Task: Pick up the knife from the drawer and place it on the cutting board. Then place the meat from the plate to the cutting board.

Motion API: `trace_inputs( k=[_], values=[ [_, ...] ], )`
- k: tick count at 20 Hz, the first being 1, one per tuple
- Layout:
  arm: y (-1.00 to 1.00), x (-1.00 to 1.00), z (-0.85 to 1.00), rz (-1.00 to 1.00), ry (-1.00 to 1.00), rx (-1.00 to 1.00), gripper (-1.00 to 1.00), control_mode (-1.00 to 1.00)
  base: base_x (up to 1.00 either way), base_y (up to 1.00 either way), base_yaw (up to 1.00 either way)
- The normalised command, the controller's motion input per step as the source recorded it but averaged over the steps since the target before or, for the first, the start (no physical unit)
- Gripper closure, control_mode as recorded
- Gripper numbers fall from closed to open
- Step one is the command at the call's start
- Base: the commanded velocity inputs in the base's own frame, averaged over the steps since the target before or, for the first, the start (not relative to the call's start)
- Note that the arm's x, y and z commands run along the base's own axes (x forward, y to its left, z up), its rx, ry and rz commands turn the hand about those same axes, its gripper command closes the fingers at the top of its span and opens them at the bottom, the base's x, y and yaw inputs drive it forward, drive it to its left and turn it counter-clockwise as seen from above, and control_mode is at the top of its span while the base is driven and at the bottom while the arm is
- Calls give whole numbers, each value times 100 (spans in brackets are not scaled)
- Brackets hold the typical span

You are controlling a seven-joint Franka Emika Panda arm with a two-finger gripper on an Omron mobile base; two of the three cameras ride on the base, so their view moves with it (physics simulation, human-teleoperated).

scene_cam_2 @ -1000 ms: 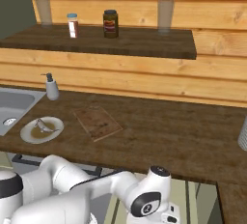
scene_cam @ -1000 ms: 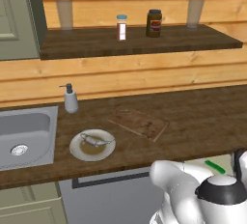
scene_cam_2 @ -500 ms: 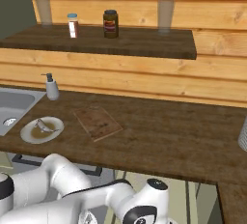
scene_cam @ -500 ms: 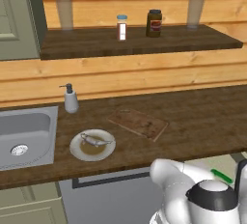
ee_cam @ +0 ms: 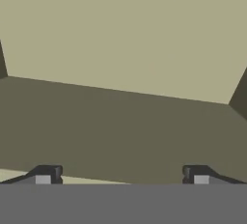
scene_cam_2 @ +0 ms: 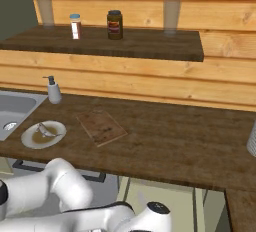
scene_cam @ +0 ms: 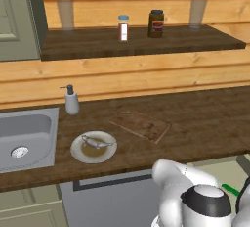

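Note:
In the hand view my gripper (ee_cam: 123,175) is open, its two fingertips (ee_cam: 46,175) set far apart with nothing between them, facing the pale cream-olive inside of the drawer (ee_cam: 120,39). A short stretch of the knife's (scene_cam: 230,190) green handle shows in the drawer (scene_cam: 222,172) beside my arm; part of its pale blade shows too. The brown cutting board (scene_cam: 140,124) (scene_cam_2: 101,127) lies bare on the counter. Left of it stands the plate (scene_cam: 75,151) (scene_cam_2: 26,141) with the grey-silver meat (scene_cam: 96,142) (scene_cam_2: 47,132) on its brown centre.
A steel sink (scene_cam: 24,138) and a soap dispenser (scene_cam: 72,100) sit at the counter's left. The shelf above holds a small jar (scene_cam: 123,28) and a dark jar (scene_cam: 156,23). A grey object (scene_cam_2: 252,138) stands at the right edge.
My arm has drawn back from the counter, pulling the drawer further open. Less of the green handle shows beside it. The jaws have spread wider.

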Motion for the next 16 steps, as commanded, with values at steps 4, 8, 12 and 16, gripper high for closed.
trace_inputs(
  k=[4,8,12,16],
  values=[
    [0,-6,32,7,2,0,-100,-100,0,0,0],
    [0,34,94,7,0,-1,-100,-100,0,0,0],
    [-14,71,83,4,-9,0,-100,-100,0,0,0],
    [-23,58,24,6,-27,0,-100,-100,0,0,0]
  ],
)
